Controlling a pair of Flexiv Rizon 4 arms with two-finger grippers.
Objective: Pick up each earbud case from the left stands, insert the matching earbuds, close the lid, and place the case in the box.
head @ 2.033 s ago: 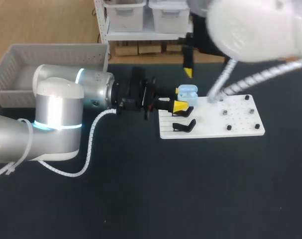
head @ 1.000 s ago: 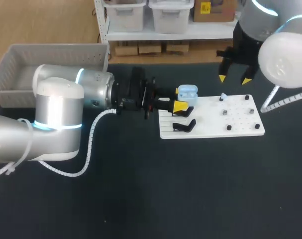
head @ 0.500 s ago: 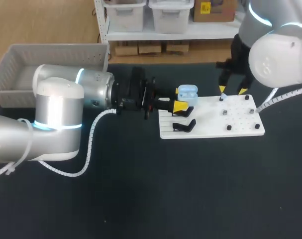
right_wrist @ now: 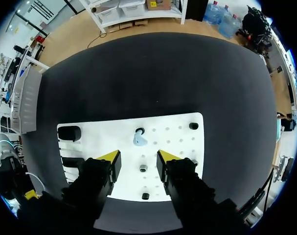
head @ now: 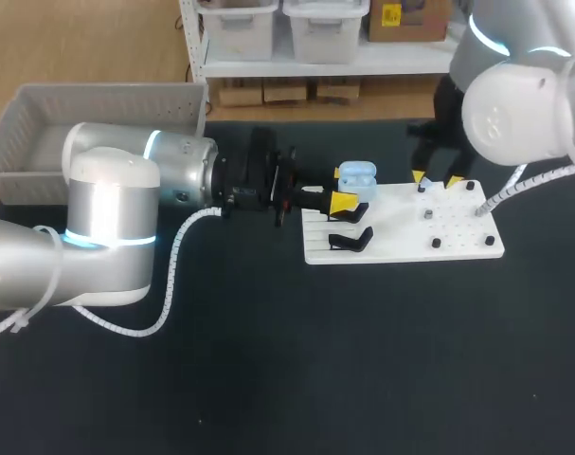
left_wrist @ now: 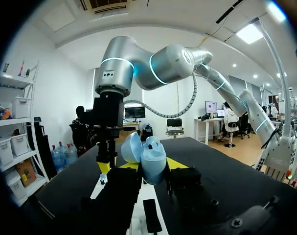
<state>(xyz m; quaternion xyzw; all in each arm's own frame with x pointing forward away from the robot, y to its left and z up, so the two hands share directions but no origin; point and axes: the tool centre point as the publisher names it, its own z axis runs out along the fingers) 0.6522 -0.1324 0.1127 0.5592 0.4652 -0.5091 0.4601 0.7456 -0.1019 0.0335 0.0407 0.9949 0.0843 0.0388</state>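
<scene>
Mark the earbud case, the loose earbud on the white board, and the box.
earbud case [left_wrist: 152, 159], left wrist view, on its light-blue body below the open lid.
earbud [right_wrist: 139, 140], right wrist view, middle of the bud.
box [head: 107, 104], head view, on its far wall.

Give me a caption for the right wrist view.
Open right gripper poised over a light-blue earbud on the white board.

The dark table [head: 363, 360] carries a white board [head: 462, 230] lying flat, right of its middle and toward the far edge. A grey slatted basket [head: 41, 123] sits at the table's far left corner, well apart from the board.
</scene>
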